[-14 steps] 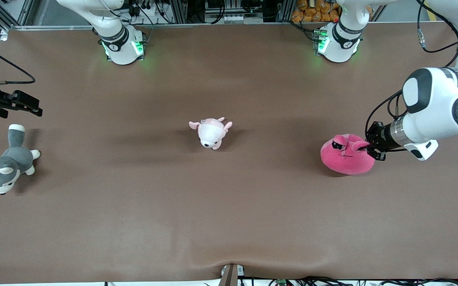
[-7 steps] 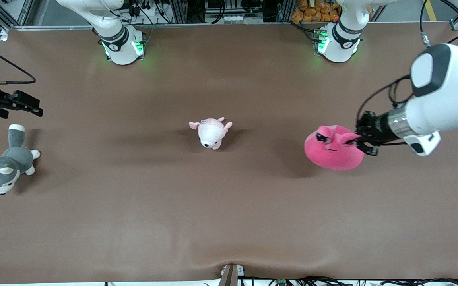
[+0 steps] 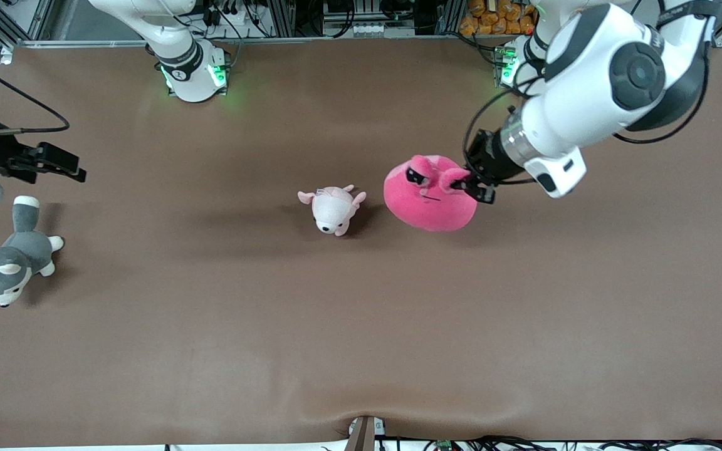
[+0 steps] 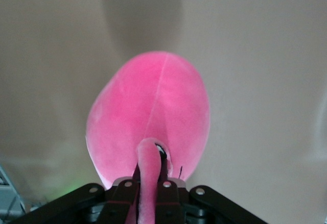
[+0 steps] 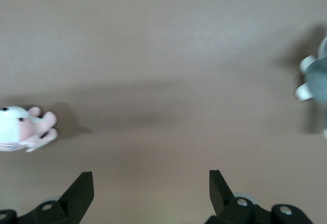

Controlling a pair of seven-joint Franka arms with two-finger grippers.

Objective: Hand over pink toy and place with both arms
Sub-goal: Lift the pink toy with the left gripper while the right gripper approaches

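The pink toy (image 3: 431,195), a large round hot-pink plush with two eye bumps, hangs in the air over the middle of the table, beside the small pale pink plush. My left gripper (image 3: 469,185) is shut on one of its eye bumps. In the left wrist view the pink toy (image 4: 150,117) hangs below my left gripper (image 4: 149,183), with the bump pinched between the fingers. My right gripper (image 3: 63,168) is open and empty, over the table at the right arm's end, above the grey husky. The right wrist view shows my right gripper (image 5: 150,183) with its fingers wide apart over bare table.
A small pale pink-and-white plush animal (image 3: 333,207) lies at the table's middle; it also shows in the right wrist view (image 5: 25,128). A grey-and-white husky plush (image 3: 10,257) lies at the right arm's end.
My left gripper has lifted the pink toy off the table and carried it from the left arm's end toward the middle. My right gripper has shifted slightly toward the middle.
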